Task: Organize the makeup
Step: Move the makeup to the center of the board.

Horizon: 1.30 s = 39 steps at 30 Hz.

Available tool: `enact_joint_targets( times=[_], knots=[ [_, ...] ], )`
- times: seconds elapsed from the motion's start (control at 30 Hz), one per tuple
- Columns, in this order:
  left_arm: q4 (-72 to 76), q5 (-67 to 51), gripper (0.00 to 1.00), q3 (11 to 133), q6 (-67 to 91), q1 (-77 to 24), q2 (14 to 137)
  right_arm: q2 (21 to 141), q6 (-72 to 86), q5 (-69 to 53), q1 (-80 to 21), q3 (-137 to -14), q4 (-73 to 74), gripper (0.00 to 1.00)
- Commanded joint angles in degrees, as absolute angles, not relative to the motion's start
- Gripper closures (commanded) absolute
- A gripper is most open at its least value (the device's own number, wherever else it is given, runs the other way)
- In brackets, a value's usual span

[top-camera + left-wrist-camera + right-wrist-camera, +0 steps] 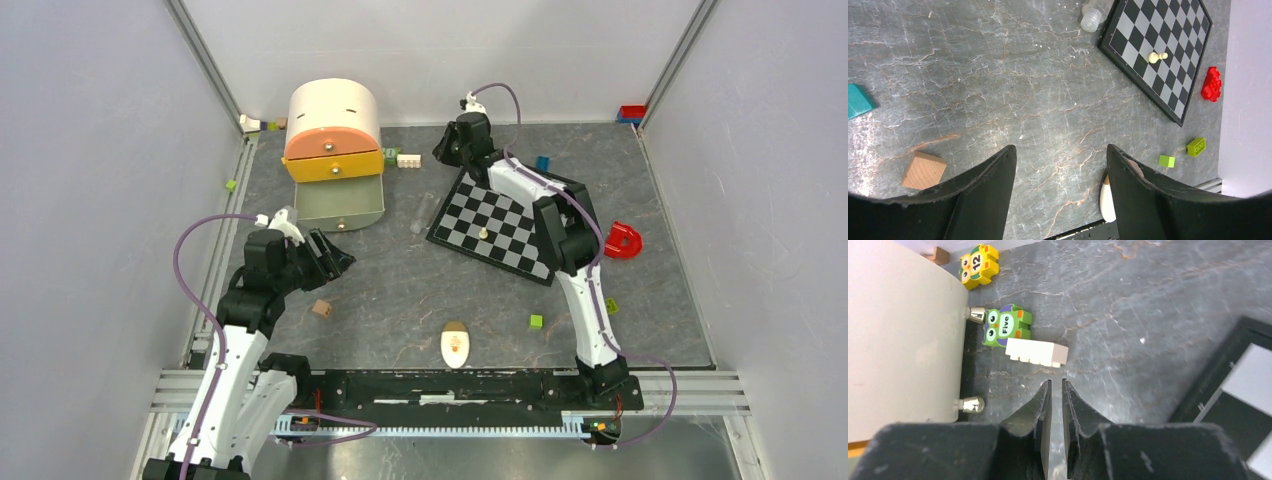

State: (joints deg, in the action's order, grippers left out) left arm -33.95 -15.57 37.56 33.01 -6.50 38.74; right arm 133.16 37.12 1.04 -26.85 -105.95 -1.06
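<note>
Presently, the left gripper (1060,147) spreads curved black fingers wide, empty, beside a smooth cream oval (1107,202); the outstretched right gripper (1056,381), fingers slit-apart, grips nothing.

Pretty clearly a robotics lab cell: a grey stone-look tabletop (400,290) is boxed in by plain pale panels (90,150) on aluminium framing (203,60), and the left arm (235,330) and right arm (592,300) are bolted to a black rail (400,385), cables (180,262) left exposed.
</note>
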Motion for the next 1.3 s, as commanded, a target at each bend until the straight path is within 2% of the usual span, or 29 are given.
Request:
enact_joint_targets(
  times=[0.0, 0.17, 0.57, 0.77, 0.97, 1.17, 1.27],
  knots=[
    [-32.68, -16.75, 0.27, 39.70, 29.71, -6.60, 38.40, 141.81, 34.26, -10.12, -26.06, -114.86, 1.81, 0.81],
    [-32.87, -16.53, 0.27, 39.75, 29.58, -6.59, 38.34, 146.25, 35.39, -15.47, -25.72, -118.40, 0.43, 0.80],
    [-32.52, -16.52, 0.27, 39.60, 29.79, -6.60, 39.19, 140.75, 32.76, -24.24, -27.29, -105.40, -0.89, 0.83],
    [-31.18, -16.96, 0.27, 38.87, 29.19, -6.63, 39.70, 132.02, 30.40, -20.00, -30.49, -92.20, -0.17, 0.85],
    [-30.39, -15.97, 0.28, 38.71, 27.30, -6.83, 39.69, 122.72, 33.19, -18.65, -34.68, -77.64, -6.14, 0.85],
    [-30.24, -14.88, 0.28, 38.83, 28.22, -9.84, 39.34, 115.81, 33.86, -14.83, -38.84, -73.05, -6.96, 0.85],
    [-29.94, -11.71, 0.28, 39.12, 29.36, -15.62, 40.50, 112.58, 30.26, -8.28, -38.46, -76.76, -1.87, 0.83]
  ],
)
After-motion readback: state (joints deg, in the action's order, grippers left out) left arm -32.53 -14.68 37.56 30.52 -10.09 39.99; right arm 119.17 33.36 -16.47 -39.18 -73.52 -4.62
